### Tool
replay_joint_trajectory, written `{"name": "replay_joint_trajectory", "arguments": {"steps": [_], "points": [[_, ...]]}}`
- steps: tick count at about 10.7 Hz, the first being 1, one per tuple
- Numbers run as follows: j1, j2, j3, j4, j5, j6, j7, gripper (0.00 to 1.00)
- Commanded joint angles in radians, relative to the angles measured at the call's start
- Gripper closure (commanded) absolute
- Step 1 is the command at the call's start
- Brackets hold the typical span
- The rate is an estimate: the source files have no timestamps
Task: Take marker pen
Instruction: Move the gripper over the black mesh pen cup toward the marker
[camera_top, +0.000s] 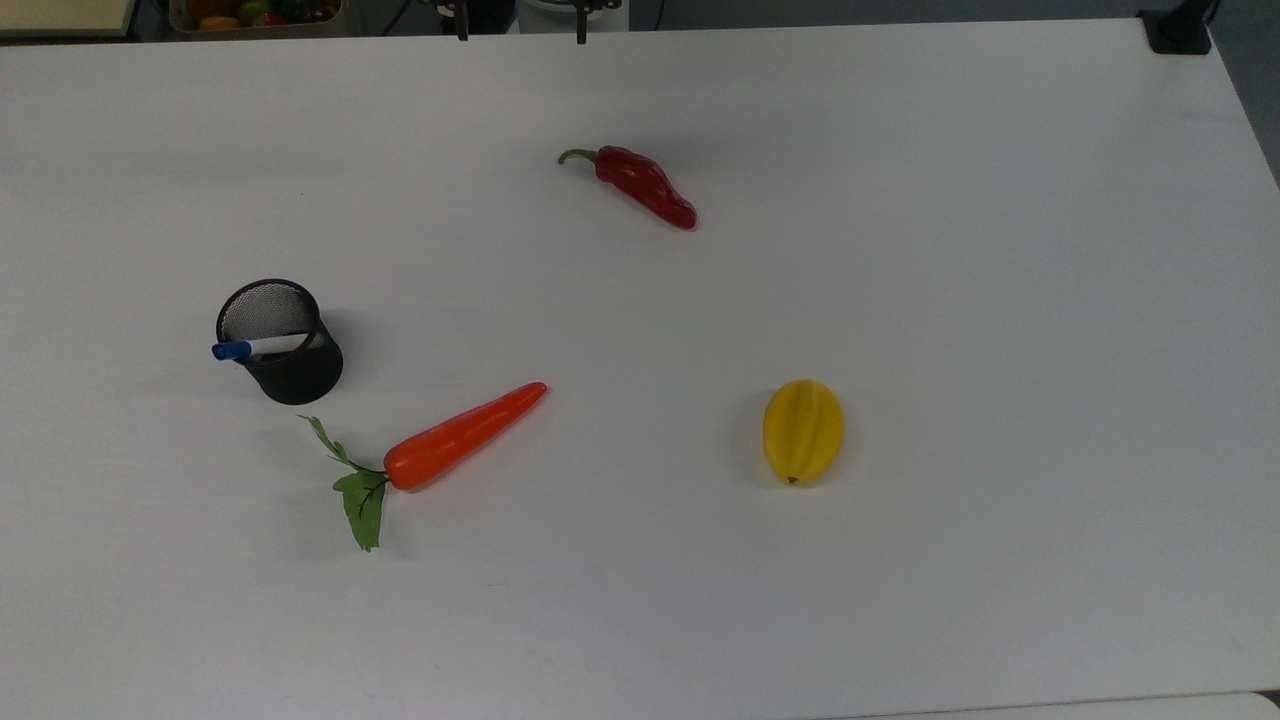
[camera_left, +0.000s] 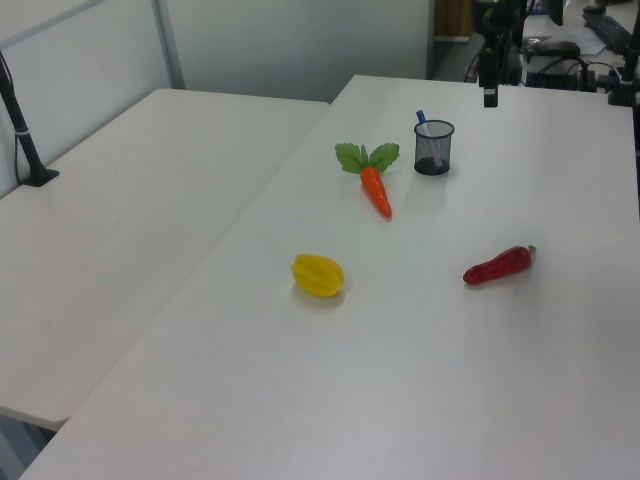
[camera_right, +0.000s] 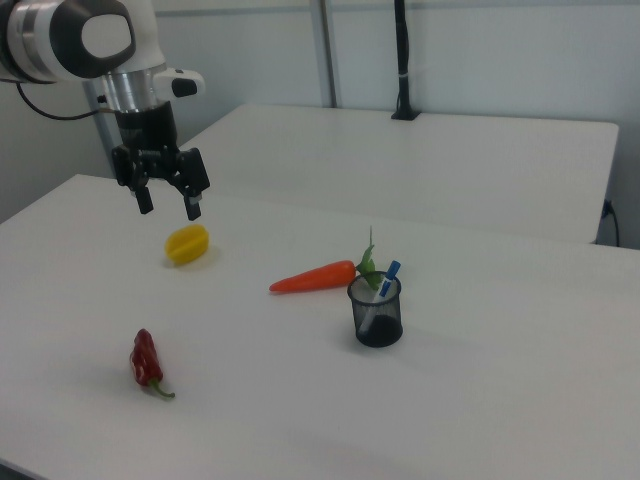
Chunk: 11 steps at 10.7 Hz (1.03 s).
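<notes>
White worktop (camera_top: 900, 600) carries a mesh cup (camera_right: 376, 311) holding the marker pen (camera_right: 388, 274), tilted, blue cap up; light, stiff, slippery, best pinched below the cap. Pincer (camera_right: 169, 205) hangs open, empty

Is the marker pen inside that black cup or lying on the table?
Inside. The marker pen leans in the black mesh cup, blue cap poking over the rim.

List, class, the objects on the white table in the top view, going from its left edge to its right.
Marker pen leaning in the black mesh cup → carrot → red chili pepper → yellow starfruit.
</notes>
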Motion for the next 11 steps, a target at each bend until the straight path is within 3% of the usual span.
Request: {"name": "replay_joint_trajectory", "arguments": {"steps": [1, 6, 11], "points": [[0.004, -0.008, -0.003, -0.014, -0.009, 0.031, 0.022, 0.0], [-0.004, -0.008, -0.015, -0.014, -0.009, 0.051, 0.02, 0.0], [-0.17, 0.053, -0.018, 0.035, -0.009, 0.122, 0.02, 0.0]]}}
